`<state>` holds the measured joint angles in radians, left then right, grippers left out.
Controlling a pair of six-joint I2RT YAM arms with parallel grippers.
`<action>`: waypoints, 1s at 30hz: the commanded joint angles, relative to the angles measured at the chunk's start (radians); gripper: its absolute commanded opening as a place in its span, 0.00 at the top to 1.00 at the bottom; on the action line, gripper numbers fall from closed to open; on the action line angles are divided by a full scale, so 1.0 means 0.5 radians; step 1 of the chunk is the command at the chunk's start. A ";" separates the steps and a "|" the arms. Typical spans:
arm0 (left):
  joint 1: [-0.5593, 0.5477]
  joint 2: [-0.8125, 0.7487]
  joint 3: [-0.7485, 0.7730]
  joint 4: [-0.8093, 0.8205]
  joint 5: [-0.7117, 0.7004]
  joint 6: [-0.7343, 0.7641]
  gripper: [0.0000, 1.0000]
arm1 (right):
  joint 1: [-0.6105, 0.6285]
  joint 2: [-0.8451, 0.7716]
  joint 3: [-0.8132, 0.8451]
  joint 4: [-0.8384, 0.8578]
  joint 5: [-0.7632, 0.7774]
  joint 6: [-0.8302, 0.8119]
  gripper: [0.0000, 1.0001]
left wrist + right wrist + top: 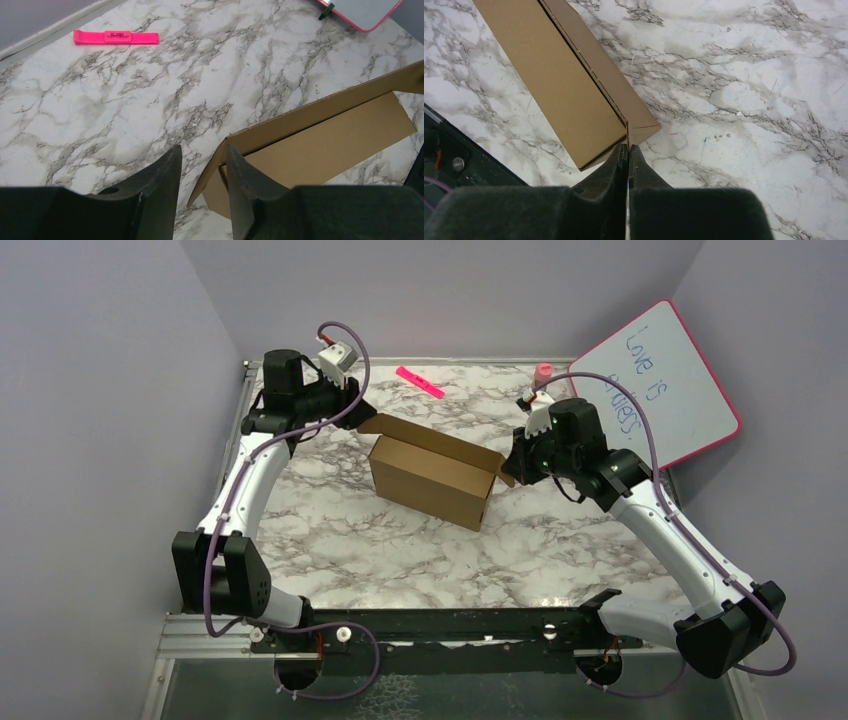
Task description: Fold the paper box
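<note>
The paper box (430, 478) is plain brown cardboard, standing as a partly formed long box in the middle of the marble table, its top flap raised. My left gripper (362, 412) is open at the box's far-left corner. In the left wrist view the gripper (202, 150) has the flap's end edge showing between its fingers, with the box (320, 145) stretching away to the right. My right gripper (508, 466) is at the box's right end. In the right wrist view the gripper (628, 146) is shut on the thin edge of the end flap of the box (559, 85).
A pink-framed whiteboard (660, 385) leans at the back right; it also shows in the left wrist view (367, 10). A flat pink strip (420, 382) lies at the back, also in the left wrist view (116, 37). A small pink object (543, 371) stands by the back wall. The black front rail (450, 625) bounds the near edge.
</note>
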<state>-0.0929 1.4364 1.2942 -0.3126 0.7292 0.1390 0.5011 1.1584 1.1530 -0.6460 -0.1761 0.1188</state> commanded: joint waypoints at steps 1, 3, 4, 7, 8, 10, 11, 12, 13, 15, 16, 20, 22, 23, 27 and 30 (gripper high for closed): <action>0.011 0.045 0.063 -0.091 0.192 0.102 0.61 | 0.008 0.036 0.023 -0.058 -0.009 -0.041 0.96; 0.011 0.043 0.041 -0.113 0.204 0.146 0.60 | 0.007 0.034 0.025 -0.058 -0.016 -0.047 0.96; 0.011 0.044 0.034 -0.123 0.205 0.172 0.60 | 0.008 0.033 0.026 -0.055 -0.016 -0.052 0.96; 0.014 0.077 0.036 -0.174 0.213 0.241 0.58 | 0.010 0.046 0.030 -0.046 -0.016 -0.062 0.97; 0.017 0.094 0.046 -0.191 0.217 0.242 0.58 | 0.010 0.051 0.032 -0.046 -0.019 -0.065 0.97; 0.017 0.117 0.059 -0.209 0.262 0.249 0.59 | 0.007 0.056 0.035 -0.040 -0.020 -0.067 0.97; 0.019 0.123 0.059 -0.210 0.274 0.250 0.60 | 0.008 0.061 0.035 -0.038 -0.020 -0.069 0.98; 0.019 0.126 0.059 -0.211 0.282 0.253 0.61 | 0.009 0.065 0.037 -0.035 -0.022 -0.070 0.99; 0.020 0.126 0.059 -0.209 0.281 0.258 0.62 | 0.007 0.068 0.038 -0.034 -0.023 -0.074 0.99; 0.022 0.122 0.054 -0.212 0.280 0.267 0.64 | 0.007 0.075 0.042 -0.028 -0.021 -0.085 0.99; 0.023 0.119 0.054 -0.217 0.278 0.265 0.66 | 0.007 0.081 0.045 -0.029 -0.017 -0.089 0.99; 0.022 0.080 0.039 -0.218 0.280 0.268 0.73 | 0.008 0.119 0.075 -0.028 0.002 -0.107 0.99; 0.023 0.056 0.022 -0.217 0.252 0.280 0.80 | 0.007 0.138 0.089 -0.020 0.005 -0.122 0.99; 0.022 0.043 0.016 -0.218 0.232 0.276 0.85 | 0.010 0.156 0.096 -0.018 0.012 -0.129 0.99; 0.022 -0.013 -0.023 -0.215 0.166 0.233 0.92 | 0.008 0.216 0.136 -0.014 0.040 -0.142 0.99; 0.020 -0.083 -0.062 -0.186 0.032 0.147 0.95 | 0.007 0.250 0.165 0.004 0.045 -0.140 0.99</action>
<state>-0.0856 1.4727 1.2869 -0.4160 0.8078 0.2516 0.5011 1.2438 1.2121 -0.6277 -0.1719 0.0666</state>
